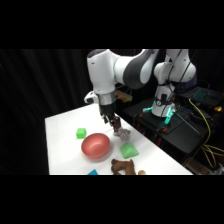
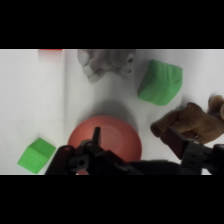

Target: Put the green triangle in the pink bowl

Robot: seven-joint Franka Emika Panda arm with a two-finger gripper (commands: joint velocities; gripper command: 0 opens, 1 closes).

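**Operator:** Where do the task's things lie, and what is the pincer doing?

**Technician:** The green triangle (image 1: 128, 150) lies on the white table (image 1: 62, 145), just to the right of the pink bowl (image 1: 95, 145) in the side view and apart from its rim. The gripper (image 1: 116, 126) hangs high above the table by the bowl's right rim, well above a small grey object (image 1: 121, 132). You hold nothing that either view shows. How far apart the fingers stand — fully open, as the wrist view shows at its bottom edge.

**Operator:** What else is near enough to matter?

**Technician:** A brown object (image 1: 122, 167) lies just in front of the triangle. A small green cube (image 1: 81, 133) sits on the far side of the bowl — do not take it for the target.

**Operator:** How do I carry out the step well?

**Technician:** The step in hand appears to be the approach. Centre over the triangle, not over the grey object. In the wrist view the triangle (image 2: 160, 82) has a slanted outline, so turn the wrist until the fingers face two opposing flat sides; a grip across a rounded corner is likely to slip. Descend straight, keeping clear of the brown object. Lift well above the bowl's rim before you cross to it.
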